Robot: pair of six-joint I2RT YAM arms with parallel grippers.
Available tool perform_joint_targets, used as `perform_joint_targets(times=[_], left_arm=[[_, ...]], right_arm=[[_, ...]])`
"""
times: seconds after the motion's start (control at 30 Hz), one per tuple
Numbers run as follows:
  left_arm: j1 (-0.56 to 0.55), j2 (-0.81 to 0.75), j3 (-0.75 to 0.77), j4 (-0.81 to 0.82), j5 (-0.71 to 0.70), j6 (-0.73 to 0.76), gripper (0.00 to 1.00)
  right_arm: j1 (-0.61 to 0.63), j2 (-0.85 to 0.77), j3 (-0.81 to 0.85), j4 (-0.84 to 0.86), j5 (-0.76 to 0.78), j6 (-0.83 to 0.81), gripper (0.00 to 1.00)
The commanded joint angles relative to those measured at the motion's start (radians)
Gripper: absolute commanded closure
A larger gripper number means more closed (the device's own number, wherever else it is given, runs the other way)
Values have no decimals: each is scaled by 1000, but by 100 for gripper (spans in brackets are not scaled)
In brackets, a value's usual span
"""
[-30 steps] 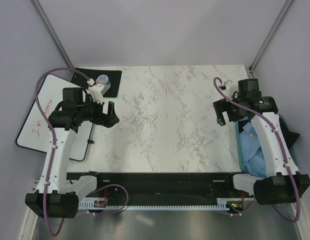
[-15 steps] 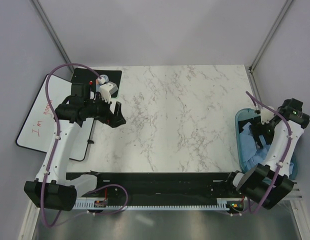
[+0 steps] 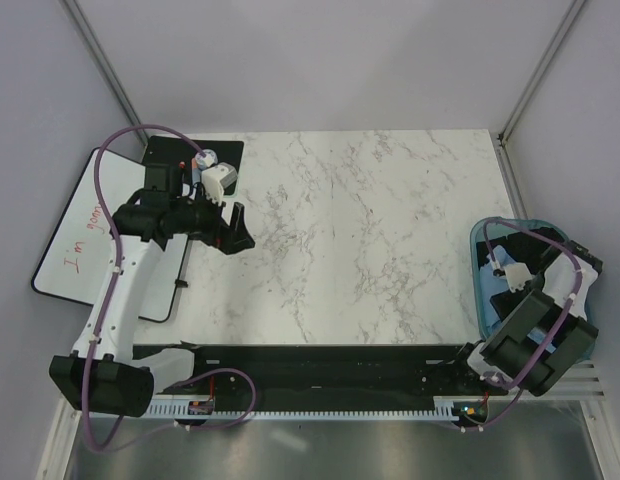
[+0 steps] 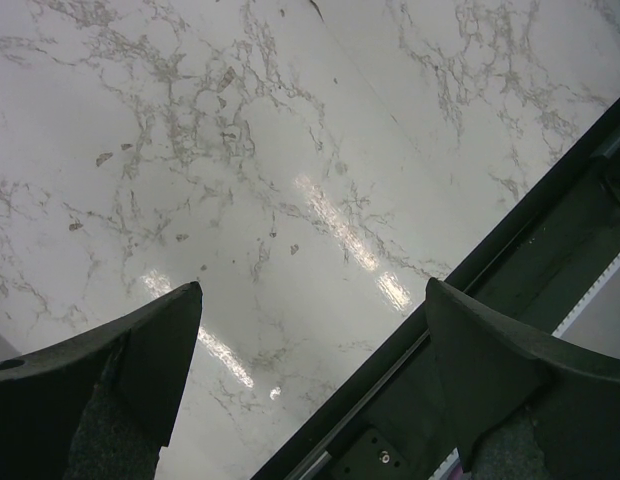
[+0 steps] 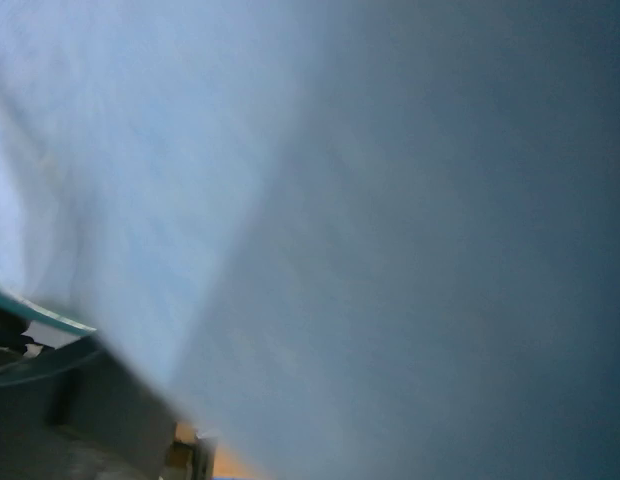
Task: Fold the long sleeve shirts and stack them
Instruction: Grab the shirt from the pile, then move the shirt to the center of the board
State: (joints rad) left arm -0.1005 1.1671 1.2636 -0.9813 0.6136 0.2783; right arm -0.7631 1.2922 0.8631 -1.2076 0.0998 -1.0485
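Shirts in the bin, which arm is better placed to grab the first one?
Right. The right arm reaches into the teal bin, shirt cloth filling its wrist view; the left claw hangs open over marble.

walls (image 3: 320,60): plain pale grey, at 12, 9 and 3 o'clock | metal posts (image 3: 102,62): slanting at 11 and 1 | table (image 3: 370,230): white marble-patterned top, centre, glossy with light glare | whiteboard (image 3: 70,230): red writing, at 9 | black mat (image 3: 230,150): at 10

I count two arms of mine, the left arm (image 3: 120,290) and the right arm (image 3: 560,295); one marble table (image 3: 370,230); one teal bin (image 3: 476,245); one whiteboard (image 3: 75,245); one black mat (image 3: 170,152). The light-blue shirts (image 5: 190,150) are too bunched to count.
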Motion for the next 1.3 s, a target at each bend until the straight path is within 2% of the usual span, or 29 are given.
perform_joint_targets(times=[0.0, 0.03, 0.1, 0.13, 0.17, 0.2, 0.23, 0.27, 0.37, 0.47, 0.5, 0.57, 0.6, 0.63, 0.67, 0.7, 0.73, 0.77, 0.8, 0.83, 0.87, 0.9, 0.97, 1.03, 1.1, 1.23, 1.27], left_arm=[[-4, 14, 42, 9, 35, -1, 0], [-4, 16, 43, 12, 38, -8, 0], [-4, 16, 56, 16, 51, -30, 0], [-4, 17, 62, 20, 54, -34, 1], [-4, 17, 74, 21, 64, -40, 0], [-4, 16, 80, 21, 66, -45, 0], [-4, 16, 86, 21, 64, -48, 0], [-4, 16, 97, 24, 52, -48, 1], [1, 6, 112, 50, 19, -68, 1], [5, -4, 131, 84, -11, -102, 1], [8, -4, 135, 95, -20, -126, 1], [24, -3, 155, 121, -31, -149, 1], [31, -1, 164, 125, -32, -174, 1], [38, -1, 180, 134, -37, -186, 1], [53, -3, 189, 139, -34, -197, 1], [62, -6, 197, 144, -29, -214, 1], [71, -10, 210, 148, -25, -221, 1], [87, -12, 217, 148, -11, -228, 1], [94, -12, 221, 148, 3, -232, 1], [99, -14, 227, 142, 11, -232, 1], [99, -14, 229, 129, 21, -228, 1], [126, -15, 227, 118, 25, -203, 1], [128, -9, 223, 84, 22, -163, 0], [128, -1, 198, 40, 18, -96, 1], [128, -3, 160, 15, 50, 2, 0], [113, 14, 24, 16, 107, 156, 0], [73, 54, 17, 20, 110, 176, 0]], right_arm=[[-4, 47, -15, 40, 6, -19, 20], [-5, 48, 38, 27, -11, -16, 48], [-7, 38, 121, -47, -81, -7, 80], [-5, 32, 231, -82, -97, -7, 100], [-5, 24, 299, -165, -206, -10, 100], [-7, 7, 370, -200, -253, -10, 100], [-7, -1, 516, -251, -294, -1, 100], [-7, -19, 584, -251, -375, 33, 100], [2, -36, 837, -253, -494, 134, 100], [79, -13, 1048, -251, -638, 264, 100], [134, -1, 1141, -251, -729, 301, 100], [210, 57, 1235, -234, -805, 456, 100], [297, 77, 1313, -225, -845, 503, 100], [342, 93, 1332, -158, -917, 574, 100], [387, 107, 1332, -103, -946, 711, 100], [472, 105, 1290, -43, -972, 782, 100], [520, 99, 1247, 108, -992, 851, 100], [569, 85, 1201, 181, -996, 968, 100], [649, 81, 1111, 238, -997, 998, 100], [678, 79, 1063, 306, -996, 1015, 94], [705, 82, 1017, 310, -955, 1012, 72], [738, 91, 936, 295, -904, 937, 2], [731, 133, 852, 241, -733, 881, 2], [648, 154, 717, 215, -788, 820, 2], [619, 147, 587, 227, -848, 792, 2], [679, 124, 436, 342, -859, 826, 2], [695, 139, 421, 361, -851, 837, 2]])
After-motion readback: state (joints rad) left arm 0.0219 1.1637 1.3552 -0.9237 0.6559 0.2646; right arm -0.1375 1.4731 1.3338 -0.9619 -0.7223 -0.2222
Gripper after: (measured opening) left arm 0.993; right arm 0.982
